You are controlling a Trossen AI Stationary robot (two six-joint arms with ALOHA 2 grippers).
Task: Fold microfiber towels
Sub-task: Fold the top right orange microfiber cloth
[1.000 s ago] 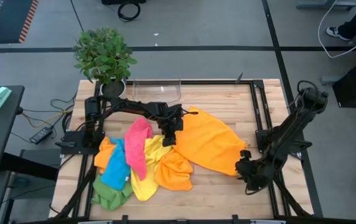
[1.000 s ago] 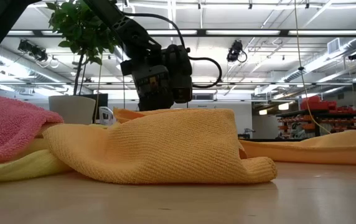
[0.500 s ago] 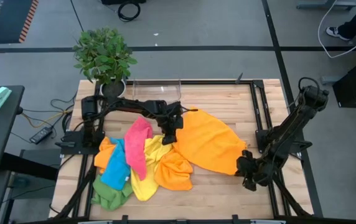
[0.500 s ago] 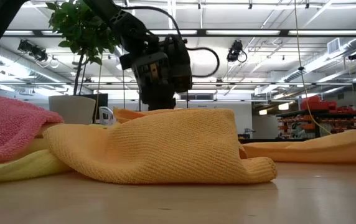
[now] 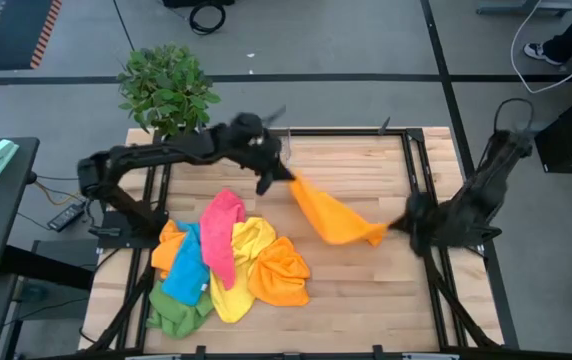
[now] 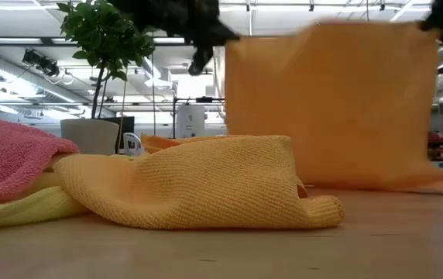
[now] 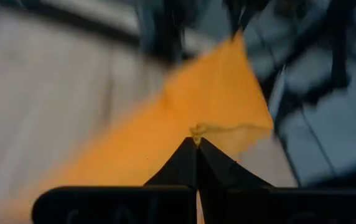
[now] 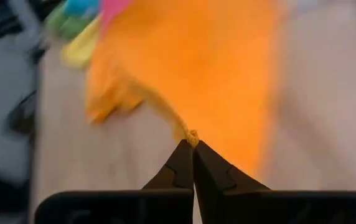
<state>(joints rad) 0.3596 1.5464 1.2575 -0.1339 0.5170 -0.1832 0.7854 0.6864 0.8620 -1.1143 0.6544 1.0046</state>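
An orange microfiber towel (image 5: 331, 215) hangs as a spread sheet (image 6: 330, 108) between my two grippers. My left gripper (image 5: 278, 176) is shut on its far-left top corner, and my right gripper (image 5: 402, 224) is shut on the other top corner. Its lower edge (image 6: 376, 186) hangs close to the table; whether it touches, I cannot tell. At the table's left lies a pile of towels: pink (image 5: 221, 225), yellow (image 5: 248, 245), orange (image 5: 282, 275), blue (image 5: 186, 268) and green (image 5: 174, 310). My left gripper pinches a top corner of the orange towel (image 7: 196, 130) between its two fingertips. The towel hangs below the hold, drawn out toward the other gripper. My right gripper pinches the opposite top corner (image 8: 190, 135) between its two fingertips. The cloth hangs down from the hold, its top edge stretched toward my left gripper.
A potted plant (image 5: 169, 88) stands at the far left corner, with a clear plastic tray (image 5: 251, 142) beside it at the far edge. A dark frame rail (image 5: 411, 170) runs along the table's right side. Bare wood shows at the near right (image 5: 366, 300).
Both grippers have risen and gone toward the far edge, each with a corner of the orange towel. The towel, which lay spread on the table, is now lifted and hangs as a sheet between them.
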